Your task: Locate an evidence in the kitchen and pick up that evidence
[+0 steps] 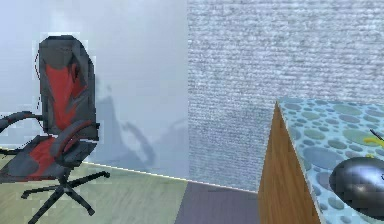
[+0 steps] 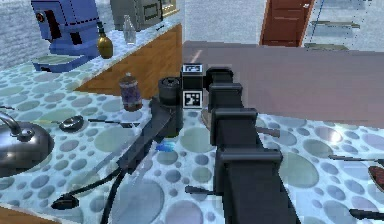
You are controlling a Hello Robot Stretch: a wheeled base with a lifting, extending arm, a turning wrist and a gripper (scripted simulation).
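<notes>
My arm rises as a dark bar from the arm side view's bottom edge to two white marked squares point(image 2: 193, 86). The gripper point(image 2: 88, 203) reaches from there down and left over a blue pebble-patterned countertop point(image 2: 60, 170). A small bright blue thing point(image 2: 166, 150) lies on the counter beside its thin fingers point(image 2: 115, 165). I cannot tell whether the gripper holds anything. A small dark jar point(image 2: 130, 93) stands just left of the gripper's body. A spoon point(image 2: 72, 123) lies further left.
A domed metal thing point(image 2: 20, 150) sits at the counter's left; it is the dark round thing point(image 1: 358, 182) in the forward view. Behind stand a blue coffee machine point(image 2: 62, 30) and bottles point(image 2: 103, 40). Utensils point(image 2: 350, 158) lie at right. A brown door point(image 2: 288, 20) is far off. A black-and-red office chair point(image 1: 58, 110) stands on open floor.
</notes>
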